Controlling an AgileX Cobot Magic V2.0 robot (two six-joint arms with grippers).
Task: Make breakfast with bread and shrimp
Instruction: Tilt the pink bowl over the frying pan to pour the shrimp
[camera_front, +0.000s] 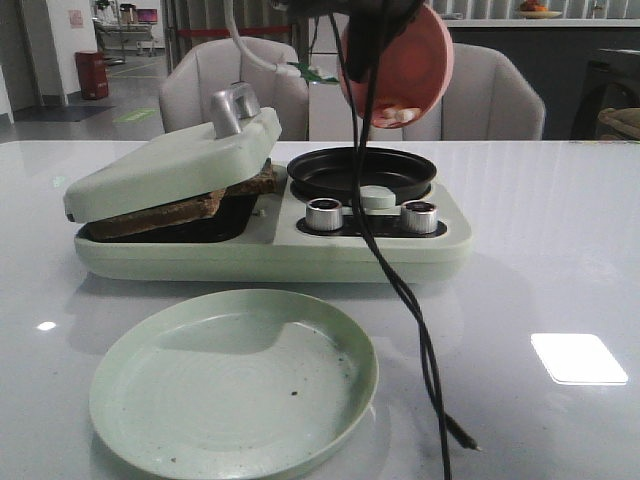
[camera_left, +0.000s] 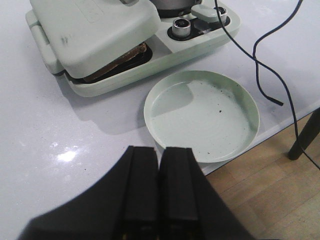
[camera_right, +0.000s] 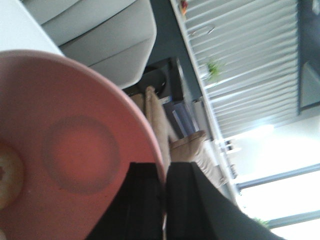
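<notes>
- Spreading white and glossy across the front view, the desk (camera_front: 560, 250) carries a pale green breakfast maker (camera_front: 270, 250) and, nearer the camera, an empty pale green plate (camera_front: 235, 385) with a few dark specks.
- On the maker's left half the hinged lid (camera_front: 175, 165) rests tilted on the bread (camera_front: 165, 212), whose dark brown crust shows in the gap between lid and lower tray; the left wrist view shows the same crust (camera_left: 120, 60) peeking out.
- On the maker's right half sits a round black pan (camera_front: 362, 172), with two silver knobs (camera_front: 324, 214) in front of it.
- A pink bowl (camera_front: 400, 65) hangs tipped on its side above the pan, its opening facing the camera, with a small pale piece at its lower rim; whether that is shrimp I cannot tell.
- The right pincer (camera_right: 165, 200) is clenched on the pink bowl's rim, one finger on each side of it.
- The left pincer (camera_left: 159, 195) is clenched with nothing between its fingers, hovering over the desk's near edge beside the plate.
- A black cable (camera_front: 400, 300) dangles in front of the maker down onto the desk.
</notes>
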